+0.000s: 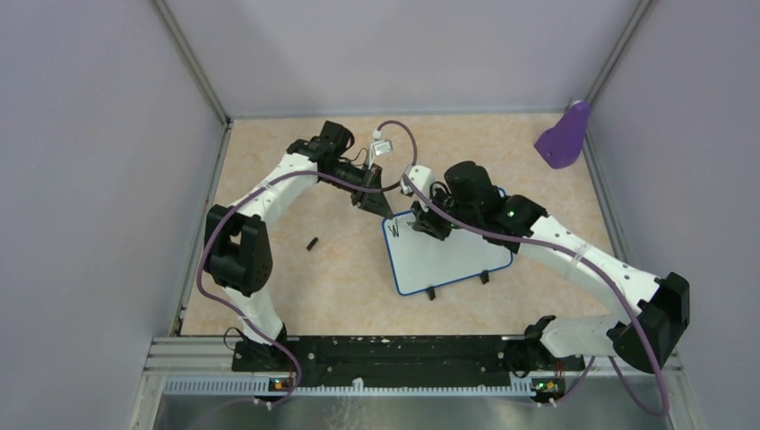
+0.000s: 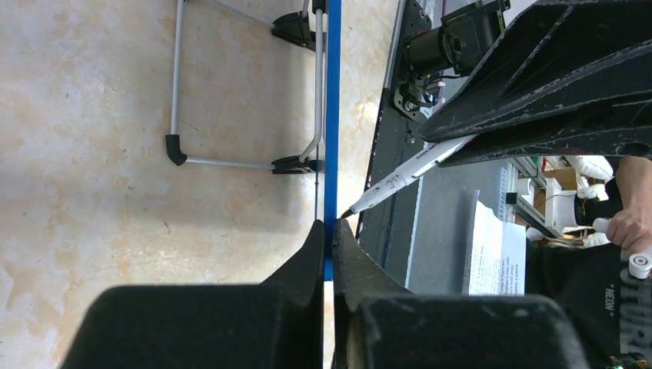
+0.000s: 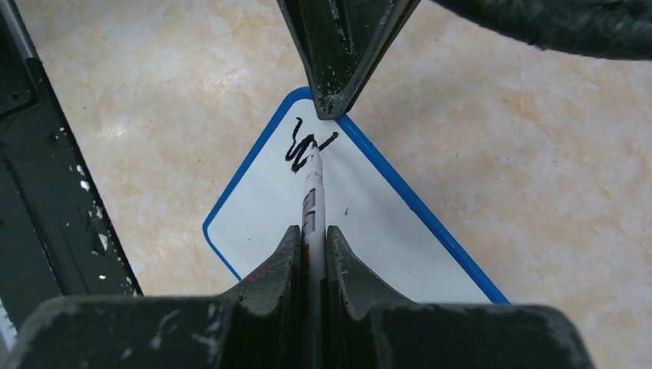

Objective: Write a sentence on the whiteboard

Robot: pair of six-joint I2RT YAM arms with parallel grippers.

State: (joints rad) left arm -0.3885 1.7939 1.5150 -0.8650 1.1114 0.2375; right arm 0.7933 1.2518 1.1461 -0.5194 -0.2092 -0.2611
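Left gripper (image 2: 329,227): fingers pressed together on the thin blue rim of the board (image 1: 453,260), at its far-left corner. I read this as the anchor that stops the board from sliding.

Right gripper (image 3: 313,234): pinching the marker (image 3: 314,181). The marker's long axis runs from the jaws toward that same corner, tip down on the white face.

The sentence (image 3: 298,144) is only one black squiggle, just inside the held corner.

The board stands propped up on the table (image 1: 296,193), long axis skewed left to right, two black feet on its near edge. The held corner is well clear of the table.

I judge the writing barely begun. The next strokes must travel away from the held corner, along the far long edge, toward the free right end.

Board face: smooth, glossy white, rounded corners. Table: mottled beige.
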